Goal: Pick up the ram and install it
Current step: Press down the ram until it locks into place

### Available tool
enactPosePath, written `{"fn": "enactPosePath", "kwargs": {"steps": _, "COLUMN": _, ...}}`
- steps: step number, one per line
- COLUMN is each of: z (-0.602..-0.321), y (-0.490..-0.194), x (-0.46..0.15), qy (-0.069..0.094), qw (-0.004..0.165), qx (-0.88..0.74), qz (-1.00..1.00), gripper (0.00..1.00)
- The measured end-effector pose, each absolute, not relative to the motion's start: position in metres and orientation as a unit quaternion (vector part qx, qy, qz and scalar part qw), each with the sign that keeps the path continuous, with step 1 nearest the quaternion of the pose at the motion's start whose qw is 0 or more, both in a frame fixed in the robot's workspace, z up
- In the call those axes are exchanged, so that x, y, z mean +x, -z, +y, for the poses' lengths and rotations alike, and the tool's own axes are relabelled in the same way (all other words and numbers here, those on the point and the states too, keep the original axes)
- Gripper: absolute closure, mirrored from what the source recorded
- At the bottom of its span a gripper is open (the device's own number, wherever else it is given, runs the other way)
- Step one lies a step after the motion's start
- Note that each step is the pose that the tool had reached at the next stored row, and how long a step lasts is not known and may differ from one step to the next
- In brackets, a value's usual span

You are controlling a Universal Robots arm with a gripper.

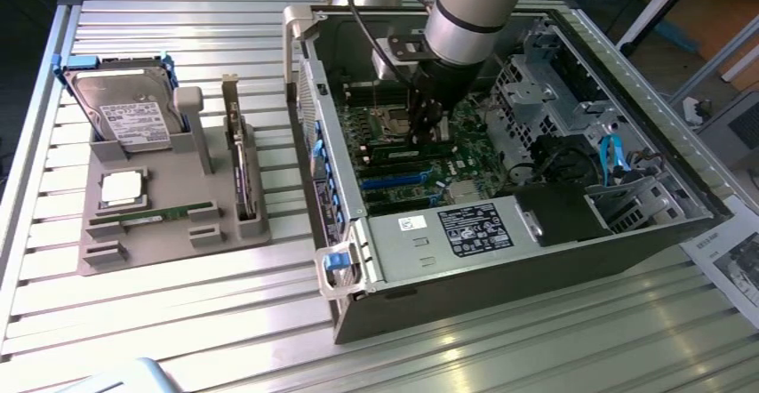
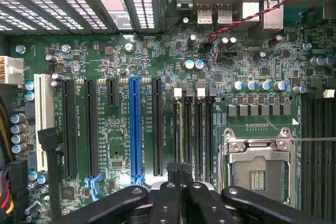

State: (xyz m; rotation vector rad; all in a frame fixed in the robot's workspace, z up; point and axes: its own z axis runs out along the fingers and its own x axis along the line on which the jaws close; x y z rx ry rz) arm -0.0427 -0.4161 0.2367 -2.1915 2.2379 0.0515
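Ram (image 1: 155, 219) lies flat in a grey tray (image 1: 107, 260) on the desk (image 1: 178, 340), outside the open case (image 1: 499, 268) and on the exterior view's left of it. It is a thin green stick whose long axis runs roughly across the tray from the exterior view's left to right, just below the silver chip (image 1: 123, 188). The claw (image 1: 419, 131) is well apart from it, down inside the case over the motherboard (image 2: 115, 51), with the case wall standing between the two. From the claw, the stick lies off to the exterior view's left and a little nearer the camera. In the wrist view the claw (image 2: 178, 170) is fully closed, its fingers pressed together, and I can make out nothing gripped between them. It hangs right above the memory slots (image 2: 191, 129), beside the empty processor socket (image 2: 257, 166)
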Motion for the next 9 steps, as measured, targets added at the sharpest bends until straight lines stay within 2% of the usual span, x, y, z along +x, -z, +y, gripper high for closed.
{"fn": "enactPosePath", "kwargs": {"steps": 9, "z": -0.4162, "y": -0.2334, "x": -0.0427, "qy": -0.016, "qw": 0.004, "qx": -0.7, "qz": 0.714, "gripper": 0.9}}
